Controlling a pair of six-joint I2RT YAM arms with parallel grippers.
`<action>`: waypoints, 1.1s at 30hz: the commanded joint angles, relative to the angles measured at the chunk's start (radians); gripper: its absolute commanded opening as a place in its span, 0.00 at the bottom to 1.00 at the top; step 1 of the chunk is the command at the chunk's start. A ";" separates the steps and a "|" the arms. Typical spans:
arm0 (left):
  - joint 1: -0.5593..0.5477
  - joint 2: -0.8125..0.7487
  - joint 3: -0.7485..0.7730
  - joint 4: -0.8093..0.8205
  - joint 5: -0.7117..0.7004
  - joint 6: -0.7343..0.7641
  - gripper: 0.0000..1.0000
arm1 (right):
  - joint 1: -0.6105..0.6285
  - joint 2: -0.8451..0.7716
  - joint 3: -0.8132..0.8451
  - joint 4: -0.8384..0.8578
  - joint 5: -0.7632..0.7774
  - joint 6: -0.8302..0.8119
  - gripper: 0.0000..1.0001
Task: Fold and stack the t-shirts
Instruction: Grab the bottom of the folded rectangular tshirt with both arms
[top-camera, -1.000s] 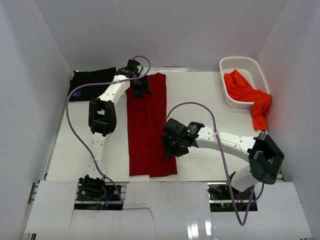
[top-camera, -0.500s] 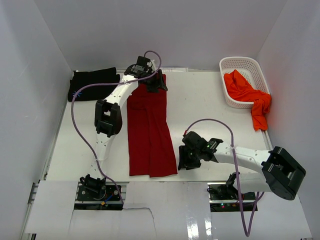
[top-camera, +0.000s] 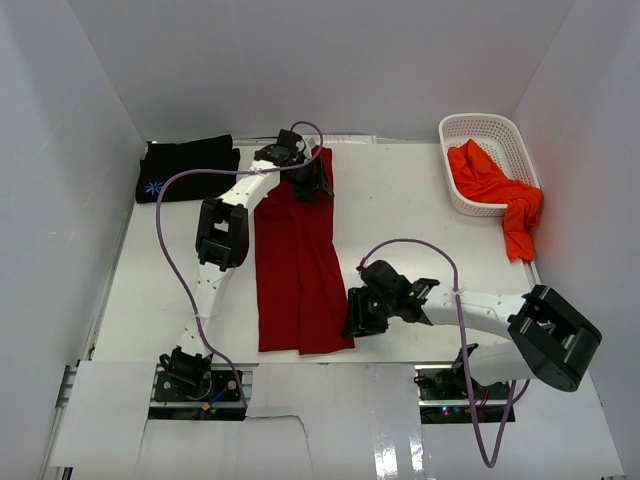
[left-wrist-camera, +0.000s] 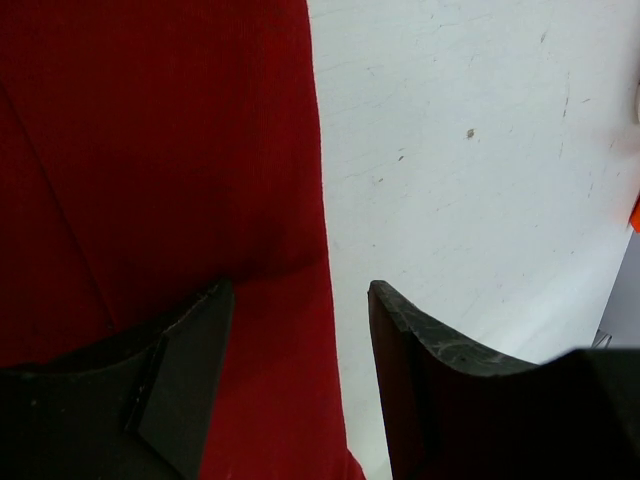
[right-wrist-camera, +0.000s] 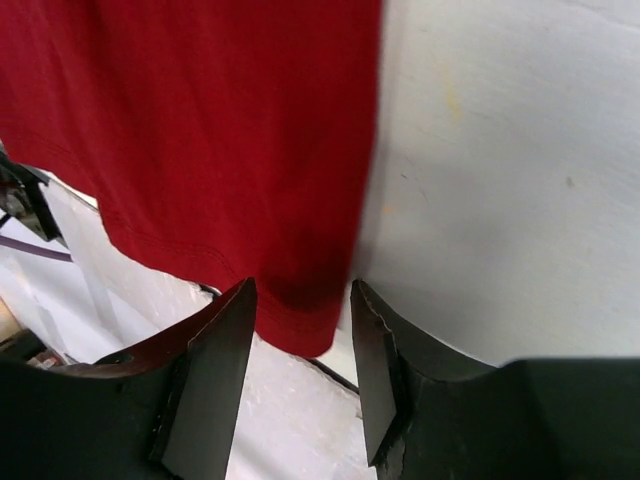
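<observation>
So the dark red t-shirt (top-camera: 297, 270) is folded into one long strip on the table (top-camera: 420, 220), with its long axis running from the near edge to the far edge and leaning a touch left at the top. The left gripper (top-camera: 312, 180) sits at the far right corner, jaws wide apart astride the shirt's right edge, not pinching anything. A second ago it was further left on that end. The right gripper (top-camera: 358, 318) has come down from mid-strip to the near right corner, jaws narrower but still apart around the hem. The black t-shirt (top-camera: 187, 168) lies far left, and the orange-red t-shirt (top-camera: 490, 185) spills out of the basket (top-camera: 480, 125).
</observation>
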 joint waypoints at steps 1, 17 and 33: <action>-0.004 -0.014 -0.013 0.028 0.008 0.007 0.68 | -0.007 0.036 -0.020 0.041 -0.012 -0.002 0.50; -0.004 0.038 -0.038 0.046 -0.089 -0.016 0.67 | -0.007 -0.011 -0.100 0.031 -0.072 0.040 0.09; 0.010 0.028 -0.041 0.031 -0.158 -0.050 0.69 | 0.016 0.009 -0.154 0.075 -0.149 0.064 0.26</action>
